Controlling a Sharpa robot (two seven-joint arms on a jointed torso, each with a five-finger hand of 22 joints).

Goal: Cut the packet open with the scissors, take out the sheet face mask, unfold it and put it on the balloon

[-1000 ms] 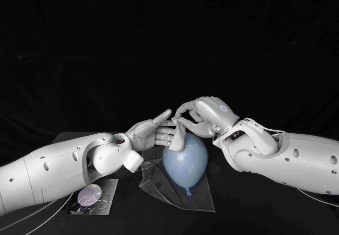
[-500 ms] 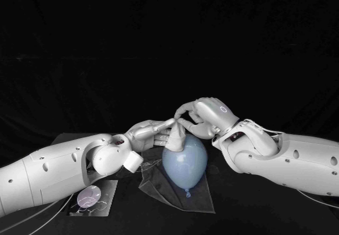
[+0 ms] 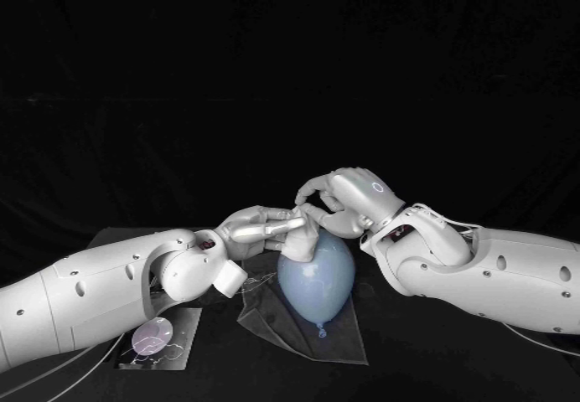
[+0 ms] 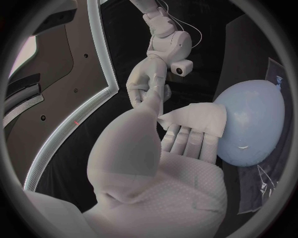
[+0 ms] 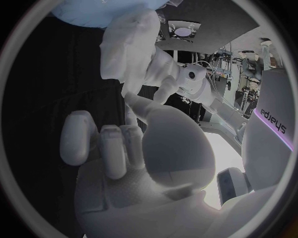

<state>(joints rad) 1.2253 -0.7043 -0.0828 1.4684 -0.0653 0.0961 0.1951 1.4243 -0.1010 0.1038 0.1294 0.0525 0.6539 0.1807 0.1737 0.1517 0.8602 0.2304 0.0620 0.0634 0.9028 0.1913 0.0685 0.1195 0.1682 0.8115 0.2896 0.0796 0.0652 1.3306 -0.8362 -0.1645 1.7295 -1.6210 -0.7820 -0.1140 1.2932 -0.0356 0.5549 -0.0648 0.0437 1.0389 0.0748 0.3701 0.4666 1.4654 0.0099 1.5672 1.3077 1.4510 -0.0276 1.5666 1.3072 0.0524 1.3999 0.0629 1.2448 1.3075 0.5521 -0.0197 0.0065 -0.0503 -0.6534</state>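
Note:
A pale blue balloon (image 3: 317, 275) lies on a dark clear film (image 3: 302, 325) at the table's middle, knot toward me. My left hand (image 3: 266, 230) and right hand (image 3: 347, 199) meet over its far end. The folded white sheet face mask (image 4: 197, 119) lies across my left hand's fingers (image 4: 186, 141) against the balloon (image 4: 251, 124), with the thumb closed over it. My right hand (image 4: 149, 88) pinches a strip of the mask from above. In the right wrist view my right hand (image 5: 136, 148) faces the left hand (image 5: 133, 44), with the balloon (image 5: 106, 10) beyond.
A grey mat (image 3: 181, 322) lies at the front left beside my left forearm, with a pale oval printed item (image 3: 153, 337) on it. My two forearms flank the balloon on either side.
My left hand's thumb, raised a second ago, has come down onto the mask. My right hand has held nearly still over the balloon's far end. The balloon has stayed put.

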